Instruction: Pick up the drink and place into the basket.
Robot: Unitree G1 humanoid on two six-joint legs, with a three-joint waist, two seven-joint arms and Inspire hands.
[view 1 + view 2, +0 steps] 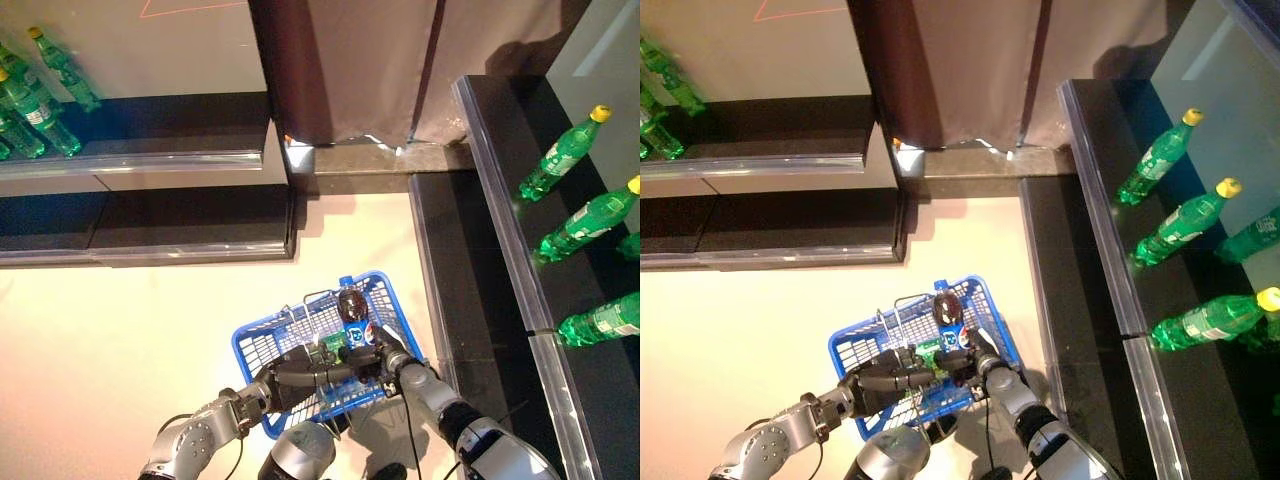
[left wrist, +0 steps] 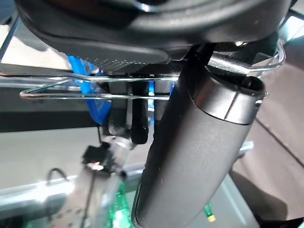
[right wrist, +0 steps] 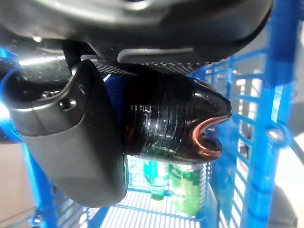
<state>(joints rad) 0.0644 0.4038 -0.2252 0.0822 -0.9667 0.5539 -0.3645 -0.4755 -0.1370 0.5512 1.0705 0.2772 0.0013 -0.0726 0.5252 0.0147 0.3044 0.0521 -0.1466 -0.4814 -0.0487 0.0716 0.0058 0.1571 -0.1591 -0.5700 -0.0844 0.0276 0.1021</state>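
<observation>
My left hand (image 1: 290,375) is shut on the thin wire handles (image 2: 95,85) of the blue basket (image 1: 385,300), which hangs raised in front of me. My right hand (image 1: 385,352) is shut on a dark cola bottle (image 1: 352,308) with a blue cap, holding it over the basket's inside. In the right wrist view the thumb (image 3: 71,142) and fingers wrap the dark bottle (image 3: 175,123), with the blue basket's mesh (image 3: 266,118) around it. Green drinks (image 3: 178,187) lie at the bottom of the basket.
Green bottles with yellow caps (image 1: 565,150) stand on the dark shelf (image 1: 500,170) at the right. More green bottles (image 1: 40,100) stand on the dark shelf at the far left. A brown curtain hangs ahead between the shelves.
</observation>
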